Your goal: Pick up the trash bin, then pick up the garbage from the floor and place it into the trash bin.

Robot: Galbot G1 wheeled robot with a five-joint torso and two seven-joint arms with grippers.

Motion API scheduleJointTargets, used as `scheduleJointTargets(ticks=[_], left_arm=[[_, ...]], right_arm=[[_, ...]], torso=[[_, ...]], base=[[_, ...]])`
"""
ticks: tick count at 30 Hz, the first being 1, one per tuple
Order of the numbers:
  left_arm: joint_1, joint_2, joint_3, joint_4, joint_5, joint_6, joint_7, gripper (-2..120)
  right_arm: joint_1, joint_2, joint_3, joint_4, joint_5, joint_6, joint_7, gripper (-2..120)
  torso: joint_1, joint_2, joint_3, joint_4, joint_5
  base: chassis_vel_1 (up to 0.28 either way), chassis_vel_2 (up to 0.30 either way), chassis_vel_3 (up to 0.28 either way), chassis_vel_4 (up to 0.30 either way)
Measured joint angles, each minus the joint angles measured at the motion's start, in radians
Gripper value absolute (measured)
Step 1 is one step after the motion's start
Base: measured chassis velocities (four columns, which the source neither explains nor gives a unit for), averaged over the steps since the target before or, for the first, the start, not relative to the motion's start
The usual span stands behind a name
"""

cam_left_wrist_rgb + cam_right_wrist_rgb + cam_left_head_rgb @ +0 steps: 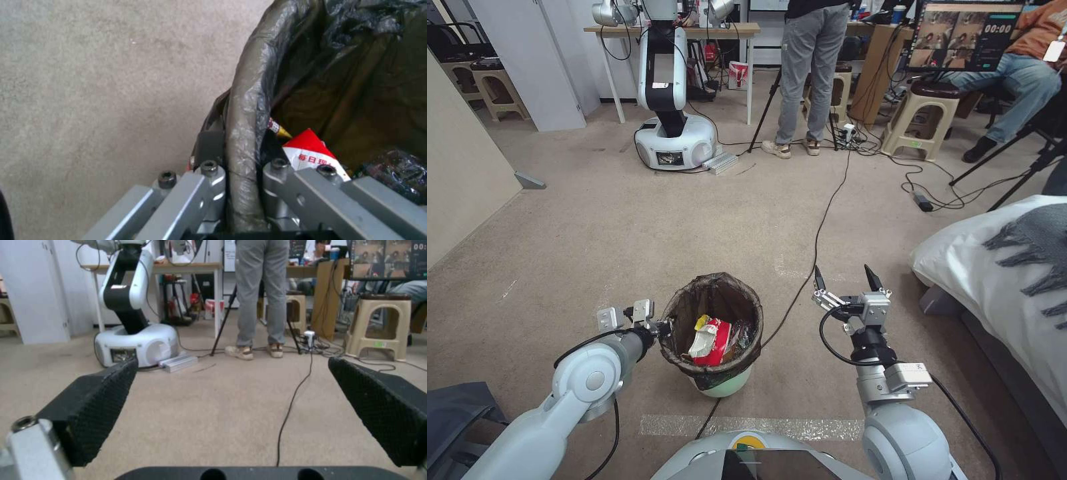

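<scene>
Left gripper (662,326) pinches trash bin (714,373) rim; right gripper (846,277) spread above carpet (627,227).

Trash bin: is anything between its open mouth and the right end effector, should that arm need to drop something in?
Nothing visible. The right end effector hangs open over bare carpet beside the trash bin; only a thin black cable lies on the floor between them. The left end effector is clamped on the rim's left side, clear of the mouth.
</scene>
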Motion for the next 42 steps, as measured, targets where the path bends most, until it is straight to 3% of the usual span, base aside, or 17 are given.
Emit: scheduleJointTargets(ticks=[5, 30, 31, 33, 39, 40, 42], left_arm=[[-0.013, -0.025, 0.032, 0.054, 0.054, -0.011, 0.024, 4], [-0.024, -0.06, 0.053, 0.123, 0.107, -0.017, 0.052, 4], [-0.02, -0.061, 0.052, 0.122, 0.109, -0.017, 0.053, 15], [-0.019, -0.061, 0.051, 0.121, 0.11, -0.017, 0.053, 22], [-0.003, -0.061, 0.047, 0.106, 0.12, -0.023, 0.053, 22], [0.0, -0.061, 0.044, 0.098, 0.124, -0.026, 0.053, 48], [0.003, -0.061, 0.04, 0.091, 0.128, -0.028, 0.054, 48]], right_arm=[[0.0, 0.002, -0.006, -0.002, 0.0, 0.001, -0.001, 99], [0.01, 0.007, -0.028, -0.008, -0.001, 0.002, -0.006, 99], [0.01, 0.007, -0.028, -0.008, -0.001, 0.003, -0.006, 99], [0.01, 0.006, -0.028, -0.008, -0.001, 0.003, -0.006, 99], [0.01, 0.006, -0.031, -0.01, -0.001, 0.004, -0.008, 99], [0.011, 0.007, -0.032, -0.01, -0.001, 0.004, -0.008, 99], [0.012, 0.007, -0.033, -0.01, -0.001, 0.004, -0.008, 99]], torso=[[0.0, 0.0, 0.0, 0.0, 0.0], [0.0, 0.0, 0.0, 0.0002, 0.0006], [0.0, 0.0, 0.0, 0.0001, 0.0006], [0.0, 0.0, 0.0, 0.0001, 0.0005], [0.0, 0.0, 0.0, -0.0003, -0.0004], [0.0, 0.0, 0.0, -0.0003, -0.0003], [0.0, 0.0, 0.0, -0.0002, -0.0003]], base=[[0.0, 0.0, 0.0, 0.0], [0.0, 0.0, 0.0, 0.0], [0.0, 0.0, 0.0, 0.0], [0.0, 0.0, 0.0, 0.0], [0.0, 0.0, 0.0, 0.0], [0.0, 0.0, 0.0, 0.0], [0.0, 0.0, 0.0, 0.0]])
